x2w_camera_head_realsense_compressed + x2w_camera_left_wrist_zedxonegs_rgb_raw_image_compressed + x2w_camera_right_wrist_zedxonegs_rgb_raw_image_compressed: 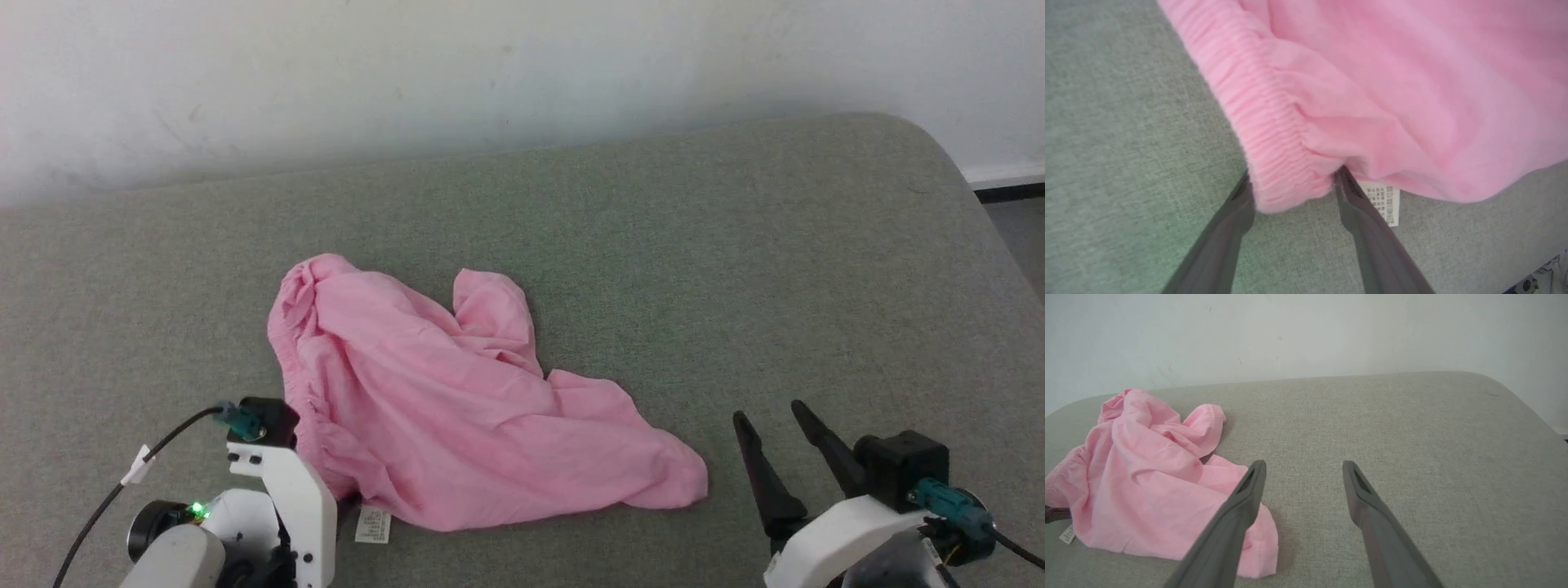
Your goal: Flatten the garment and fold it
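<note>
The garment [457,408] is a light pink crumpled heap lying on the grey-green padded surface [735,245], left of centre. Its white care label [374,524] pokes out at the near edge. In the left wrist view my left gripper [1293,179] stands open, its two fingers straddling the near corner of the gathered elastic hem [1265,122], with the label [1384,200] just beside the right finger. My right gripper [767,411] is open and holds nothing, hovering to the right of the garment's lower right corner. In the right wrist view the right gripper [1304,463] points past the garment [1147,473].
A pale wall [490,73] runs along the far edge of the padded surface. The surface rounds off at its far right corner, with the floor [1020,237] beyond. The left arm's black cable [122,482] trails at the lower left.
</note>
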You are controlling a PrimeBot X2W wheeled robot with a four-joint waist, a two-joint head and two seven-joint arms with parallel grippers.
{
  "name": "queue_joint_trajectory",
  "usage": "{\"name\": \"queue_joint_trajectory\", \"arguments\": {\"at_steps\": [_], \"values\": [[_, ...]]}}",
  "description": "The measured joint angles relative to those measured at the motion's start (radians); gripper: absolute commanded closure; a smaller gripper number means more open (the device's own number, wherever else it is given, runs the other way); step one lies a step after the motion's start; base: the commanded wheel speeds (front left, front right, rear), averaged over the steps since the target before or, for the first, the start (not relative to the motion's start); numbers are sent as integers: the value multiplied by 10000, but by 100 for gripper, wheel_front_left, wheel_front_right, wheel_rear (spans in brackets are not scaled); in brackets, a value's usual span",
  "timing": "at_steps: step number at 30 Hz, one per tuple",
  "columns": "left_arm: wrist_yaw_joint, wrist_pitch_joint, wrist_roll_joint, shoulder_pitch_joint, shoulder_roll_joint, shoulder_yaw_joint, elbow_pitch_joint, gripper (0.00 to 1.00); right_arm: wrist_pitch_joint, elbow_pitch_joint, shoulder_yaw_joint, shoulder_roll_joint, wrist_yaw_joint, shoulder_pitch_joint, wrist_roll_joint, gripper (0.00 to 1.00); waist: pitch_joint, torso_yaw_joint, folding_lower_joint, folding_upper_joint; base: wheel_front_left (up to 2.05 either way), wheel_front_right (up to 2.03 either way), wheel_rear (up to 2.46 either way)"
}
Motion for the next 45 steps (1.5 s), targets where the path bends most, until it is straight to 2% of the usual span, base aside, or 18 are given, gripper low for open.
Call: {"name": "queue_joint_trajectory", "arguments": {"at_steps": [1,5,8,10,17,22,25,26,27,28,29,33,37,45], "values": [[-63,127,-33,-56,21,-29,21,100,219,46,23,-2,0,2,12,0,31,-24,0,0,0,0,0],[-153,297,-203,-157,-35,-92,2,100,1358,339,318,-222,0,11,295,0,66,-43,1,-1,0,0,0],[-130,-71,-222,-4,-104,-12,-192,100,2130,566,610,-546,0,5,706,0,63,16,2,-1,0,0,0],[42,-414,-221,225,-184,73,-460,100,2539,732,846,-708,0,-34,928,0,60,66,2,0,0,0,0],[470,-1183,-42,950,-303,192,-1756,100,3302,1946,1749,-984,0,-1103,1601,0,126,392,2,0,0,0,0],[558,-1338,48,1035,-284,209,-2330,100,3490,3325,2276,-936,0,-2115,1854,0,220,649,3,0,0,0,0],[562,-1337,71,1069,-278,194,-2420,100,4059,4090,2483,-901,0,-2637,2025,0,262,767,1,0,0,0,0],[562,-1338,71,1073,-282,186,-2424,100,4316,4270,2497,-882,4,-2773,2140,31,266,805,1,0,0,0,0],[562,-1338,71,1074,-282,178,-2433,100,4617,4408,2523,-867,2,-2903,2293,55,266,837,1,0,0,0,0],[562,-1338,71,1074,-280,176,-2454,100,4905,4483,2587,-905,0,-3048,2345,71,262,867,0,0,0,0,0],[562,-1338,69,1077,-288,171,-2477,100,5122,4548,2589,-918,-4,-3132,2491,100,257,898,0,0,0,0,0],[560,-1413,58,1108,-291,146,-2541,100,5505,4575,2780,-1028,-15,-3249,3033,100,178,968,2,-1,0,0,0],[531,-1599,121,1088,-165,173,-2995,100,5085,3852,2846,-1377,-13,-2955,3062,100,-20,1025,2,-1,0,0,0],[456,-1703,773,-78,571,548,-4610,100,4138,320,1636,-1883,0,-2654,2372,100,-664,1086,2,-1,0,0,0]]}}
